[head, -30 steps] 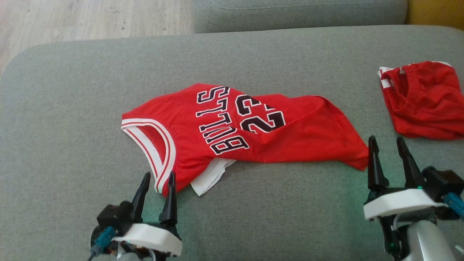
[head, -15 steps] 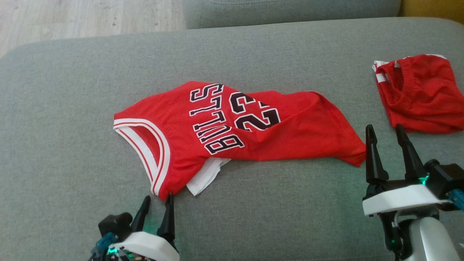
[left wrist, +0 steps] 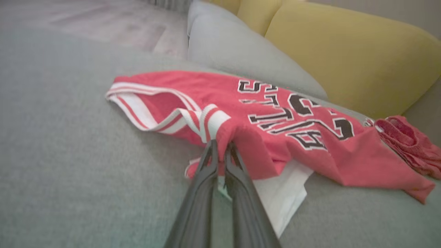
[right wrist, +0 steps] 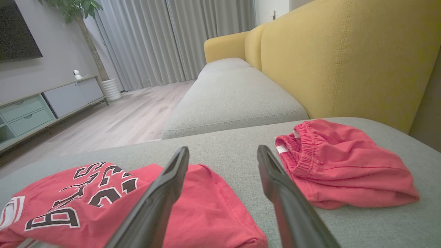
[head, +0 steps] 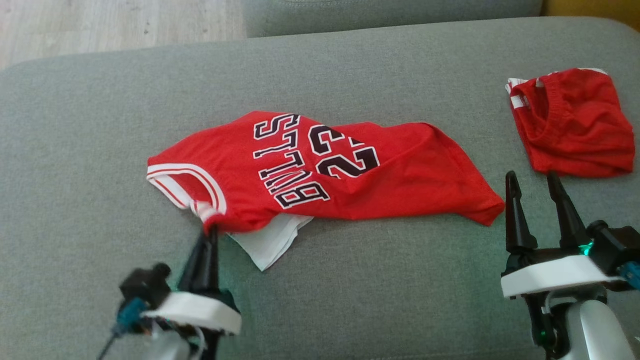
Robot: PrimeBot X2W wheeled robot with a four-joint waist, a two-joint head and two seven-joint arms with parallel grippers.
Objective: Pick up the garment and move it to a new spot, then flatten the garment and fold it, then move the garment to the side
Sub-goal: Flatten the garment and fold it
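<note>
A red jersey (head: 350,170) with black "BULLS 23" lettering lies crumpled on the grey sofa seat (head: 100,100), a white layer poking out under its near edge. My left gripper (head: 209,231) is shut on the jersey's near shoulder by the white-and-red neckline trim (left wrist: 206,120); in the left wrist view the fabric (left wrist: 275,137) bunches around the closed fingertips (left wrist: 220,151). My right gripper (head: 531,179) stands open just right of the jersey's lower right corner, with nothing between its fingers (right wrist: 168,186).
Red shorts (head: 570,125) lie crumpled at the seat's right, close beyond the right gripper. A yellow backrest (right wrist: 344,51) rises behind. Another grey cushion (right wrist: 234,93) extends farther off, with wooden floor (head: 100,20) to the left.
My left gripper moved forward and shut on the jersey's shoulder, bunching the neckline trim. The camera shifted slightly. The right gripper has stayed open in place.
</note>
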